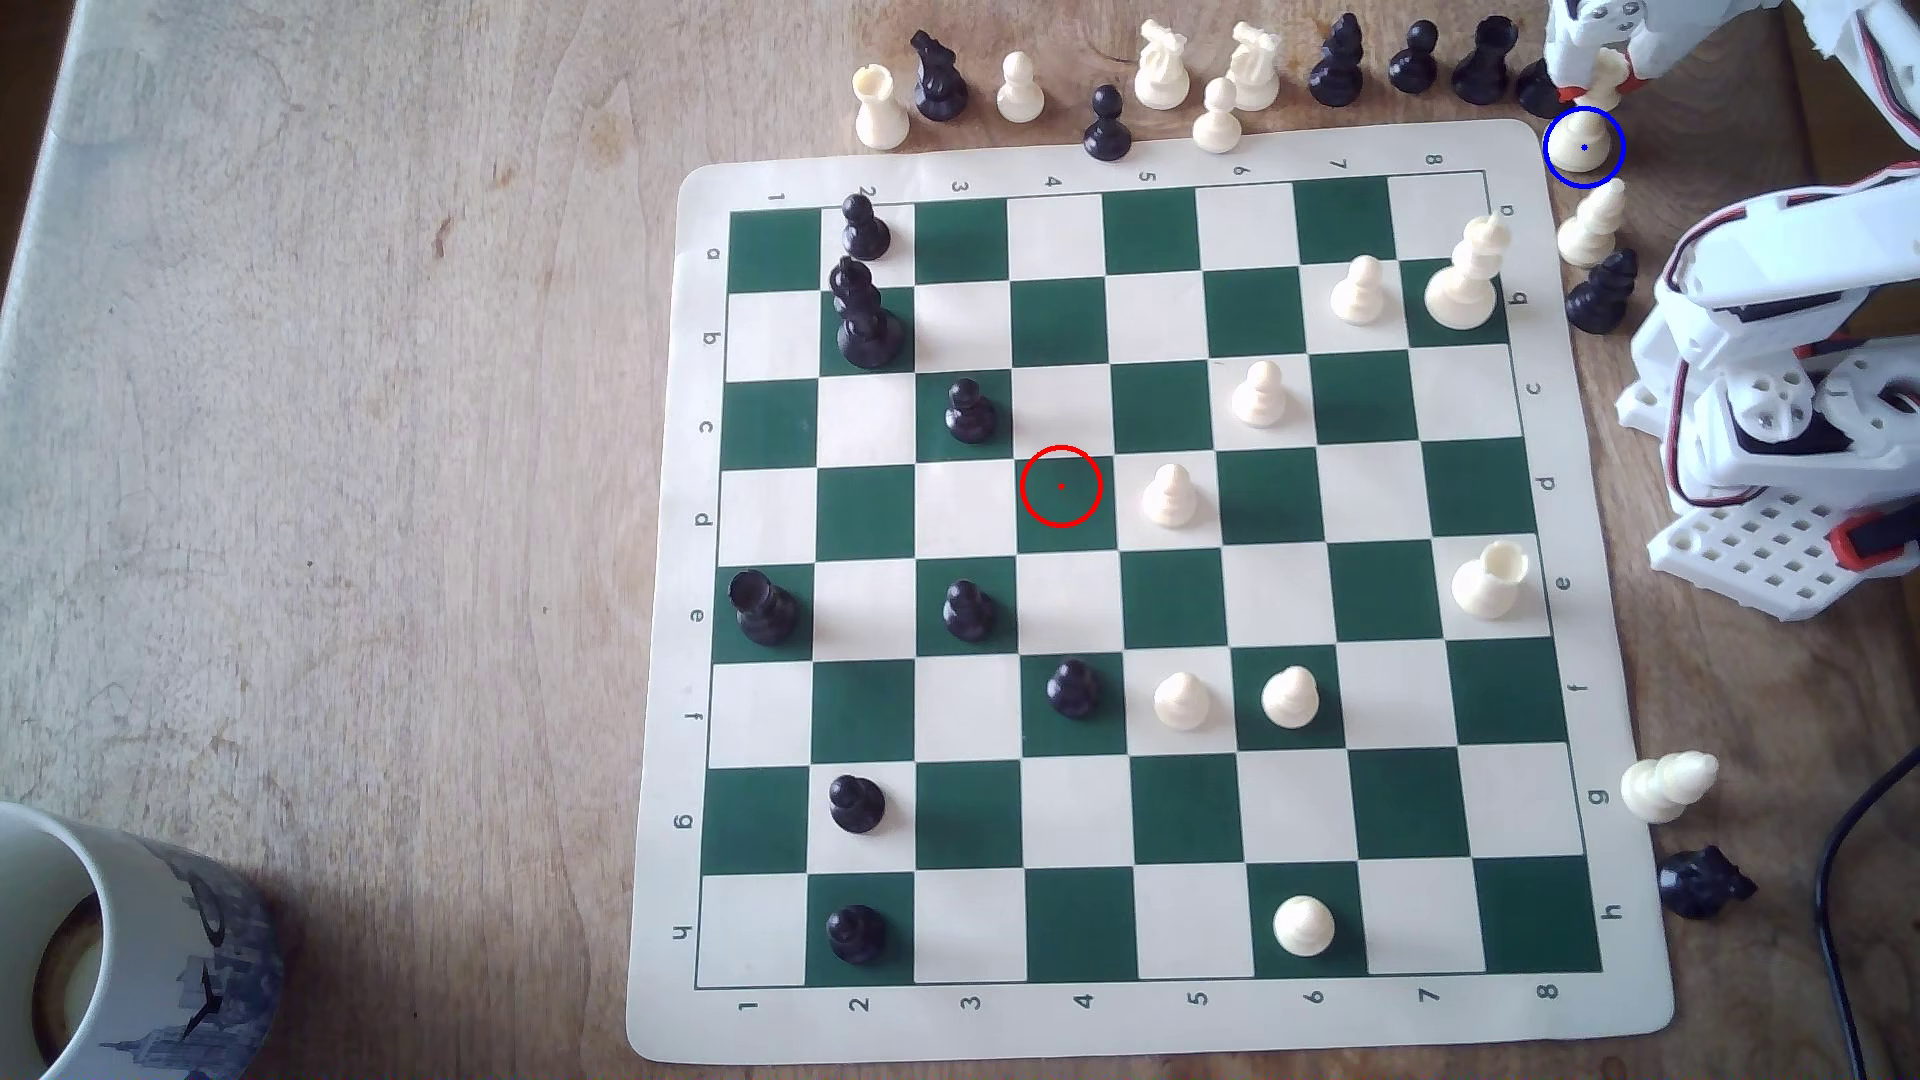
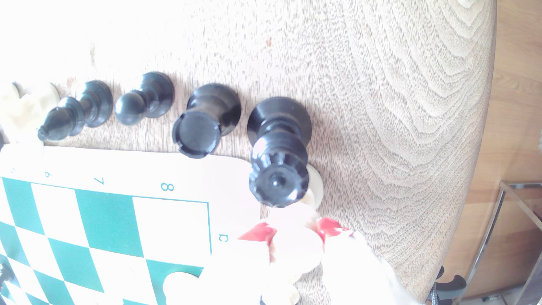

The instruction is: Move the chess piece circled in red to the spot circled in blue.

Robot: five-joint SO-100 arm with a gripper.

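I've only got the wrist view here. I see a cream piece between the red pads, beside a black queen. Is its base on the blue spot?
Observer: Yes. In the exterior view the cream piece has its base inside the blue ring, just off the board's corner, with the gripper at its head.
Operator: Is anything in the red ring?
Observer: No, the red ring surrounds a bare green square.
Operator: Any close neighbour?
Observer: A cream piece stands just below the blue ring in the exterior view, outside it.
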